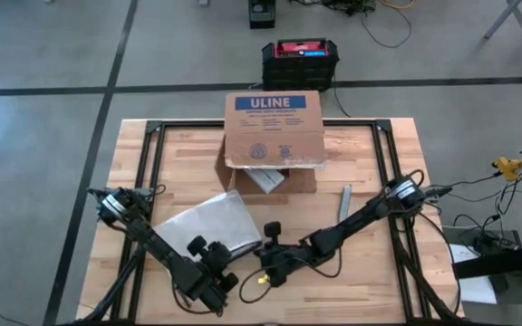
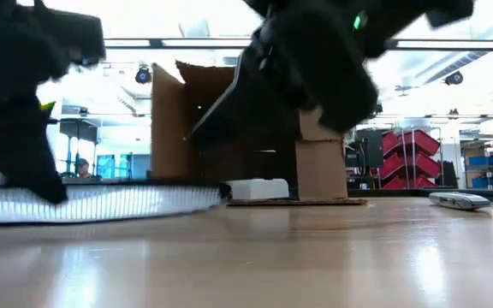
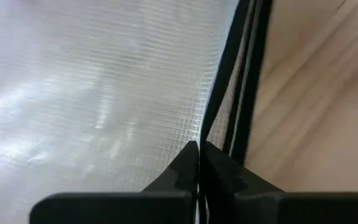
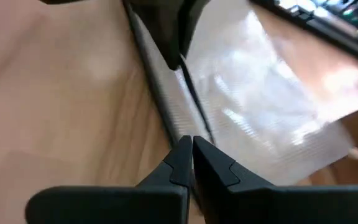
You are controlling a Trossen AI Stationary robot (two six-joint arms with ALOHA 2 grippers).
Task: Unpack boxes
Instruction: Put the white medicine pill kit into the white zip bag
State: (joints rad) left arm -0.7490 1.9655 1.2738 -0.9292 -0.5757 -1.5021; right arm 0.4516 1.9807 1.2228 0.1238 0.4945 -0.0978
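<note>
The brown ULINE box [image 1: 275, 127] sits at the table's far middle, its open flaps [image 2: 319, 167] turned toward the near side. A clear ribbed plastic bag [image 1: 208, 222] lies flat on the wood in front of it. My left gripper [image 3: 197, 148] is down at the bag's near edge and shut on it. My right gripper [image 4: 188, 142] is shut, at the bag's near right corner. In the low view its tips [image 2: 191, 137] stand above the bag [image 2: 101, 203]. My left gripper pinches the bag's dark-striped edge [image 3: 211, 121] between its two fingers. The fingers slant downward and lie along that edge. The bag rests flat on the table.
A white packet [image 1: 265, 178] lies at the box's mouth. A flat grey piece [image 1: 345, 201] lies to its right on the wood. A black-and-red case [image 1: 299, 59] stands on the floor beyond the far edge. Bare wood lies near the front edge.
</note>
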